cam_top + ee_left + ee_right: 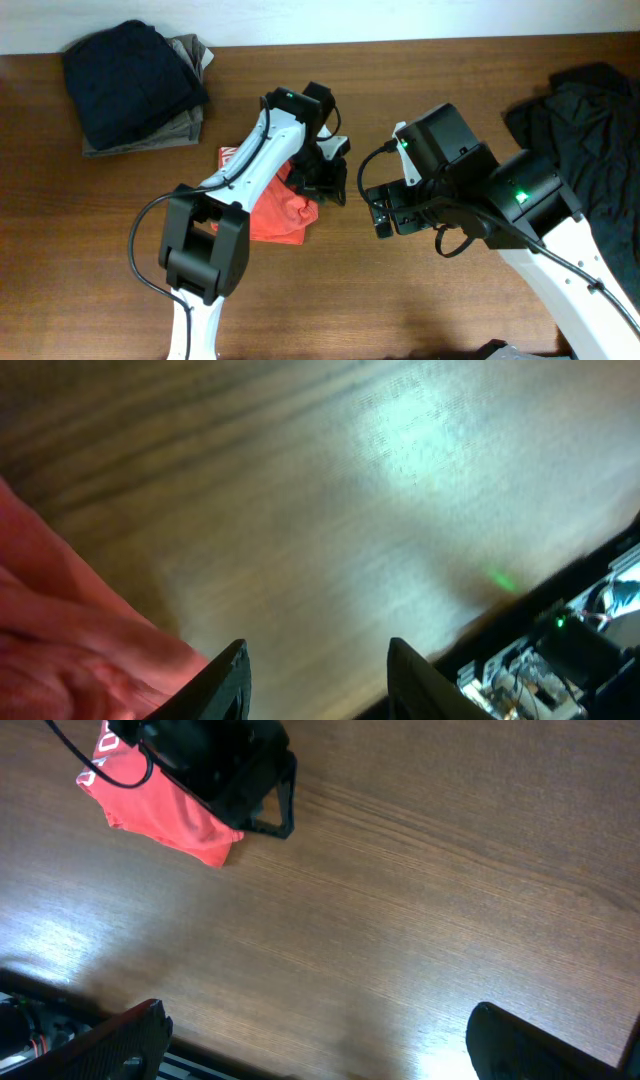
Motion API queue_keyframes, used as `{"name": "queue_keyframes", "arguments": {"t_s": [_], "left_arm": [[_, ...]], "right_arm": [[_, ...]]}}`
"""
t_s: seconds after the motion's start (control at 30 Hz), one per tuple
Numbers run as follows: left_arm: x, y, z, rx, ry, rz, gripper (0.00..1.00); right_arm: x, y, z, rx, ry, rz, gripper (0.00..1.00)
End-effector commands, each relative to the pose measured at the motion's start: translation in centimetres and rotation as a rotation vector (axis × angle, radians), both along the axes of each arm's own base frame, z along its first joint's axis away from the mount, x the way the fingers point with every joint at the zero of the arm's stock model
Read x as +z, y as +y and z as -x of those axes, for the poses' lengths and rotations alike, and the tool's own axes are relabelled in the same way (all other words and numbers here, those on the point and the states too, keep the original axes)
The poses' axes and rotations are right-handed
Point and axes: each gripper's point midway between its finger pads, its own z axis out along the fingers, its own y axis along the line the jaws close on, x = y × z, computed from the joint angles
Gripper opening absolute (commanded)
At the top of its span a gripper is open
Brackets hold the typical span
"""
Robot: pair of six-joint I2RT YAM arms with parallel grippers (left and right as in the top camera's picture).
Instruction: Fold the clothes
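Left gripper sits just past the right edge of the T-shirt, fingers spread, nothing held. Left wrist view confirms it: both fingers are apart with only bare table between them, and the shirt's edge is just beside the left finger. Can't tell from that view whether the finger actually touches the fabric.

Right gripper is over bare wood near table centre, facing the left gripper, a short gap between them. Its jaws are wide apart in the right wrist view and it holds nothing.

The T-shirt is a compact orange-red bundle left of centre, mostly under the left arm. A bit of white print shows at its upper left corner. The right wrist view shows the same bundle flat on the table, with the left gripper at its edge.

A folded navy and tan pile is at the back left, well apart from the shirt. A loose black garment lies at the right edge, partly under the right arm.
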Motion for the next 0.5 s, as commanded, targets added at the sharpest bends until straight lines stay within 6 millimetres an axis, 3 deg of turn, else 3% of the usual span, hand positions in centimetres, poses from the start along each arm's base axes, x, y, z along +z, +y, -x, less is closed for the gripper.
{"name": "queue_keyframes", "arguments": {"t_s": [0.0,0.13,0.23,0.47], "left_arm": [[1.5,0.0,-0.5,-0.029,-0.043,0.004,0.42],[3.7,1.9,-2.8,0.004,-0.157,-0.067,0.46],[4.9,4.2,-5.1,0.15,-0.225,-0.167,0.49],[4.1,9.3,-8.6,0.388,-0.239,-0.269,0.5]], "right_arm": [[-0.2,0.0,0.0,-0.006,0.004,0.008,0.99],[-0.2,0.0,0.0,-0.006,0.004,0.008,0.99],[-0.2,0.1,-0.1,-0.006,0.002,0.006,0.99],[-0.3,0.1,-0.2,-0.006,0.004,0.008,0.99]]}}
